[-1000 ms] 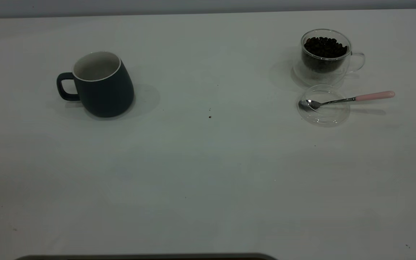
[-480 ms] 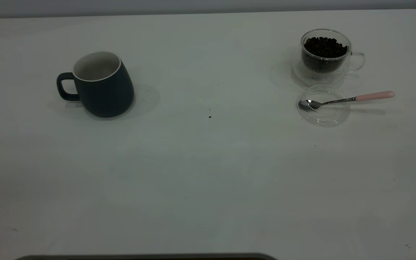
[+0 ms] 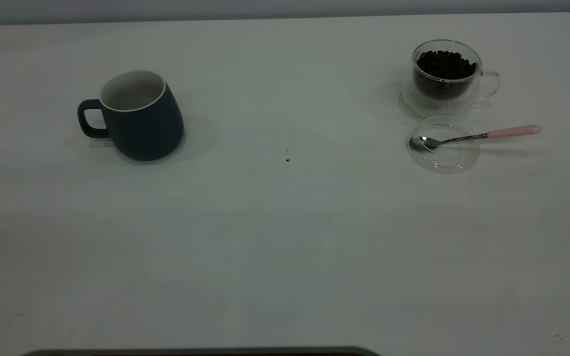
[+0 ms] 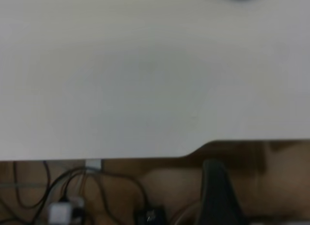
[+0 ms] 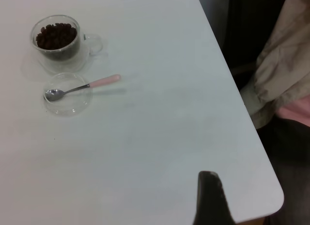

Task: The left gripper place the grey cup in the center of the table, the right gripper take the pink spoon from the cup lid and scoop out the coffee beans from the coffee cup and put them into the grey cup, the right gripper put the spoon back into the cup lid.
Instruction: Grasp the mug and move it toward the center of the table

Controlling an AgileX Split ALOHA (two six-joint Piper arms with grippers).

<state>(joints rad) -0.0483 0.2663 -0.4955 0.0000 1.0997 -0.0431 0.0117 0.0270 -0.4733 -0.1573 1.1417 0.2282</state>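
The grey cup stands upright at the left of the table, its handle pointing left. At the far right stands the coffee cup, holding the coffee beans. Just in front of it lies the cup lid, with the pink spoon resting bowl-down in it and its handle sticking out to the right. Neither gripper shows in the exterior view. My left gripper hangs off the table's near edge. My right gripper hovers over the table's near right corner, far from the coffee cup, cup lid and pink spoon.
A few dark specks lie near the table's middle. Cables hang below the table edge on the left arm's side. Beige and pink clothing of a person is just past the table's right edge.
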